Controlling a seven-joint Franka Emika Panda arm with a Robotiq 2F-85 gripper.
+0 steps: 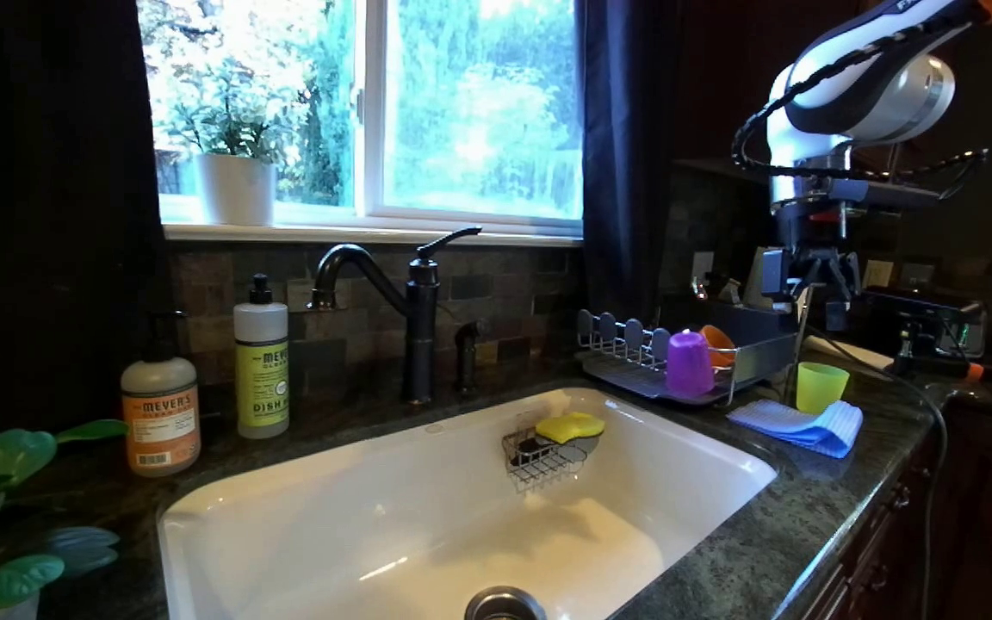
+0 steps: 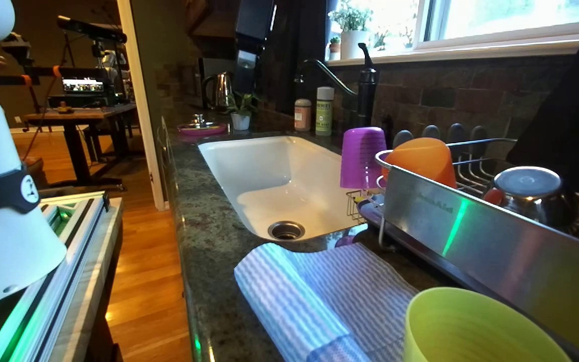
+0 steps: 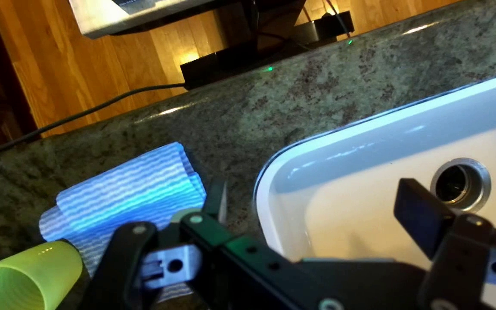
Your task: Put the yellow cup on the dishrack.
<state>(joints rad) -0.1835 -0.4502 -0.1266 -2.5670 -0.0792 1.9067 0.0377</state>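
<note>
The lime-yellow cup stands upright, open end up, on the dark counter beside a blue cloth, apart from my gripper. In an exterior view it is large at the bottom edge. In the wrist view it is at lower left. The dishrack stands behind the cup by the wall; its metal side panel shows in an exterior view. The rack is out of the wrist view. My gripper hangs well above the counter. Its fingers are wide apart with nothing between them in the wrist view.
A purple cup, an orange cup and a metal mug are on the rack. The blue cloth lies against the yellow cup. The white sink has a sponge holder with a yellow sponge.
</note>
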